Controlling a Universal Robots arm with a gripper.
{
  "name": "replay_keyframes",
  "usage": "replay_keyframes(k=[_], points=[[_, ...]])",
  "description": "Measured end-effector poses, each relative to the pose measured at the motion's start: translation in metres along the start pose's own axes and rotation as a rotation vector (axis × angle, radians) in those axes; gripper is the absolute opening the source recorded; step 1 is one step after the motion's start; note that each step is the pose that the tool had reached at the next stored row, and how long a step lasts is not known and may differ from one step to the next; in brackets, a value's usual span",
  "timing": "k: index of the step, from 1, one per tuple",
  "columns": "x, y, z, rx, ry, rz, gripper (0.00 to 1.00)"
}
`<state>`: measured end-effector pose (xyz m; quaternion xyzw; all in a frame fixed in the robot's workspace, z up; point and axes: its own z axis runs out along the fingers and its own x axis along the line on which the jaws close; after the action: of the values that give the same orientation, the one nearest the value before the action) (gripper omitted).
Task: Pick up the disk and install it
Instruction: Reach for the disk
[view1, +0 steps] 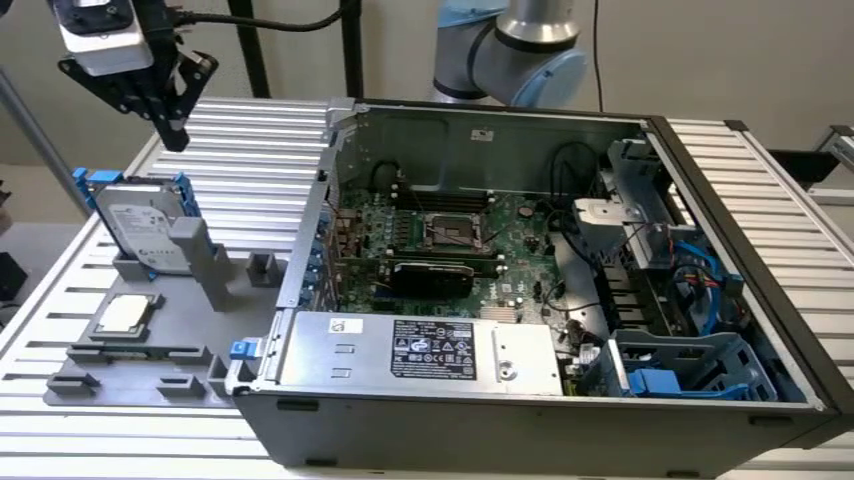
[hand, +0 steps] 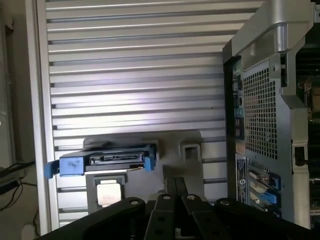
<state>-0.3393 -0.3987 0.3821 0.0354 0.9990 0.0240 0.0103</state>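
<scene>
One disk (view1: 140, 225) stands on edge in the grey holder (view1: 200, 335), at the exterior view's left of the open computer case (view1: 400, 440), top edge free for grasping; fingers (view1: 171, 122) hover above, together, empty.

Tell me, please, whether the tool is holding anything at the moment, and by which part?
Nothing is held. The tool hangs above the disk, apart from it. The disk stands upright in the grey holder.
</scene>
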Motion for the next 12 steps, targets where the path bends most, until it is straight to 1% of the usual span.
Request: replay_keyframes(k=[6, 12], points=[[0.027, -0.0016, 0.004, 0.0, 0.0007, 0.0, 0.0], [0.055, -0.0031, 0.0085, 0.0004, 0.0055, 0.0, 0.0]])
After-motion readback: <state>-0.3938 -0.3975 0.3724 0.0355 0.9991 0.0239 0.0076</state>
